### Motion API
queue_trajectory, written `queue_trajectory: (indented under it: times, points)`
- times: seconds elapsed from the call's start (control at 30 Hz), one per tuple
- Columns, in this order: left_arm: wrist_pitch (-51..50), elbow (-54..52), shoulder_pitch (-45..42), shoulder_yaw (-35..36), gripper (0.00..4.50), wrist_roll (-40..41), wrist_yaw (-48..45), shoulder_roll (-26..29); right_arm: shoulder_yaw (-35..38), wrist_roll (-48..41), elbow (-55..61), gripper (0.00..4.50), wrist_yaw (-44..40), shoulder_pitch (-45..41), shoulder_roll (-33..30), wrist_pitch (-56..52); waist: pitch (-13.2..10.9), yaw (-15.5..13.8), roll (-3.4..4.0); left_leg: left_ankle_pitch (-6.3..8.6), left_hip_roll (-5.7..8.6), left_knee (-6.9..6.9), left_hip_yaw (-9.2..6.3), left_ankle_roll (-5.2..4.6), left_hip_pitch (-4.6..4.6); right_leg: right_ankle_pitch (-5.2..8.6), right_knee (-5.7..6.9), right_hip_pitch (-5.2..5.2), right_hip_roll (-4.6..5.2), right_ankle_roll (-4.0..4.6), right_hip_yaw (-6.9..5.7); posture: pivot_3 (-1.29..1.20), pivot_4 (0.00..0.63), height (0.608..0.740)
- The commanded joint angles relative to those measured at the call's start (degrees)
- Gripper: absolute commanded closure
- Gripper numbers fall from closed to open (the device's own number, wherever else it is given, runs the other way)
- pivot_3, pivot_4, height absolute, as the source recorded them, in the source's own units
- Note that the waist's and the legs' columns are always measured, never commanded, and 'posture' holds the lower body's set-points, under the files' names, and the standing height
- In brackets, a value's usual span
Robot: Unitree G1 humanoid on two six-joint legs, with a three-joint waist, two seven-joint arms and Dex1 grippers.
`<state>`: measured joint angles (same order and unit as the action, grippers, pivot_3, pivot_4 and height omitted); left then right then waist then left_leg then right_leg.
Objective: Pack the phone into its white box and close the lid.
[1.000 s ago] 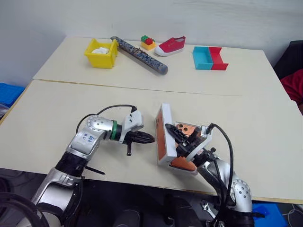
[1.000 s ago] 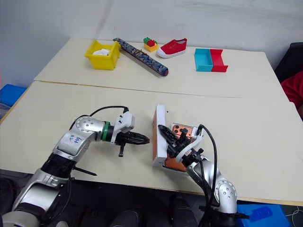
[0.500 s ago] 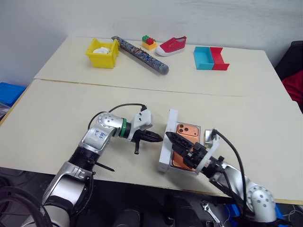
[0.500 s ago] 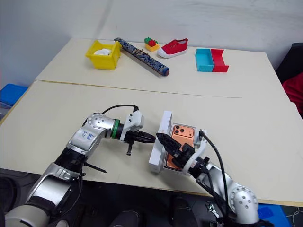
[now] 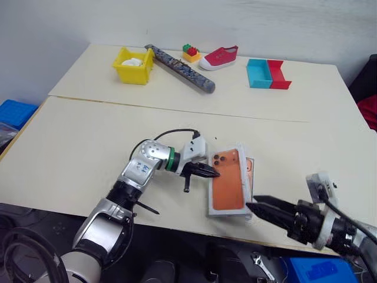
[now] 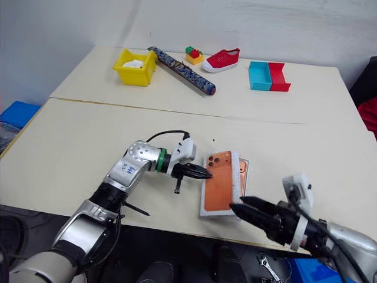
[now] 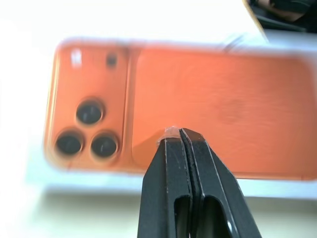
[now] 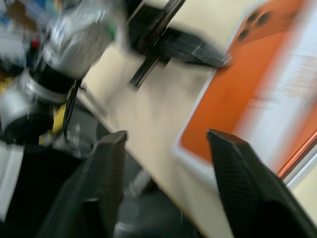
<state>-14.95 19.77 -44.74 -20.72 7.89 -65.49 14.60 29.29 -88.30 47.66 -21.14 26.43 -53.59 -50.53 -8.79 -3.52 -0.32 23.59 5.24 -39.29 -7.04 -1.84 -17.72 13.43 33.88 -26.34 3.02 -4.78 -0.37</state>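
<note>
The lid (image 5: 227, 184) leans tilted over the box and phone on the near table with its orange phone picture facing up, slightly askew. A thin copper strip of the phone (image 5: 250, 172) shows along the lid's right edge. The white box's rim shows beside the phone. My left gripper (image 5: 213, 173) is shut and empty, its tips at the lid's left edge by the printed lenses. In the left wrist view its closed fingers (image 7: 181, 148) sit over the picture. My right gripper (image 5: 254, 206) is open and holds nothing, just off the lid's near right corner, at the table's front edge.
The far table carries a yellow bin (image 5: 134, 63), a patterned tube (image 5: 179, 68), toy bricks (image 5: 190, 53), a red shoe (image 5: 219, 57) and blue and red bins (image 5: 268, 73). A seam (image 5: 177, 108) joins the two tables. The lid lies close to the near edge.
The lid has gone from standing on its edge to leaning tilted, partly over the phone. My right gripper let go, opened and drew back to the near right. My left gripper moved right to the lid.
</note>
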Motion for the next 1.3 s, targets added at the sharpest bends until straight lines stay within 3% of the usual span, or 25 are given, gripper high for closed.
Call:
queue_trajectory:
  times: [0.03,0.13,0.27,0.43,0.6,0.87,1.3]
  points:
    - [2.21,1.08,-2.59,1.12,4.50,-0.26,0.71,-1.09,-2.17,10.11,4.56,3.37,-6.86,1.63,-1.66,0.97,0.00,0.02,-0.01,0.01,0.00,-0.02,0.01,-0.02,0.00,0.00,0.00,0.00,0.00,-0.01,0.00,0.00,0.150,0.740]
    - [0.46,0.26,-4.30,3.21,4.50,1.65,-0.84,0.17,-7.56,21.74,5.34,4.46,-9.52,1.55,-3.00,3.17,0.00,0.12,-0.02,0.01,0.01,-0.04,0.05,-0.02,0.00,-0.02,-0.01,-0.02,-0.02,-0.03,0.03,0.00,0.150,0.740]
    - [-4.02,-1.84,-5.32,5.20,4.50,4.90,-8.53,6.39,-17.52,38.36,3.56,4.46,-12.65,1.45,-4.95,7.97,0.00,0.54,-0.03,0.02,0.02,-0.08,0.08,-0.01,0.01,-0.01,-0.02,-0.07,-0.04,-0.03,0.03,0.00,0.150,0.740]
    - [2.96,0.85,-3.26,0.49,4.50,0.15,-15.93,12.81,-23.80,47.68,-0.89,4.46,-13.16,-1.13,-2.46,11.62,0.00,0.51,-0.02,0.02,0.05,-0.12,0.09,0.02,0.04,0.00,-0.02,-0.06,-0.05,0.00,0.03,0.00,0.150,0.740]
    - [11.21,11.52,-4.90,-2.58,4.50,-7.41,-8.72,8.68,-27.32,51.68,-3.29,4.46,-11.68,-5.30,1.44,11.27,0.00,-0.16,-0.02,0.05,0.10,-0.32,0.02,-0.02,-0.09,0.00,-0.07,-0.04,-0.01,-0.01,-0.05,0.00,0.150,0.740]
    - [13.61,25.25,-12.30,-0.53,4.50,-8.46,-3.23,-2.00,-27.45,51.87,-2.81,4.46,-10.54,-7.67,6.79,9.97,0.01,-0.86,-0.03,0.14,0.17,-0.77,-0.10,-0.12,-0.54,-0.10,-0.01,-0.17,0.02,-0.18,-0.18,0.00,0.150,0.740]
    - [18.00,34.96,-17.90,2.40,4.50,-9.73,-0.62,-5.17,-23.91,49.54,-0.99,4.46,-9.85,-6.82,9.42,7.11,0.01,0.43,-0.03,0.14,0.14,-0.79,-0.04,-0.12,-0.52,-0.11,0.10,-0.20,0.00,-0.19,-0.15,0.00,0.150,0.740]
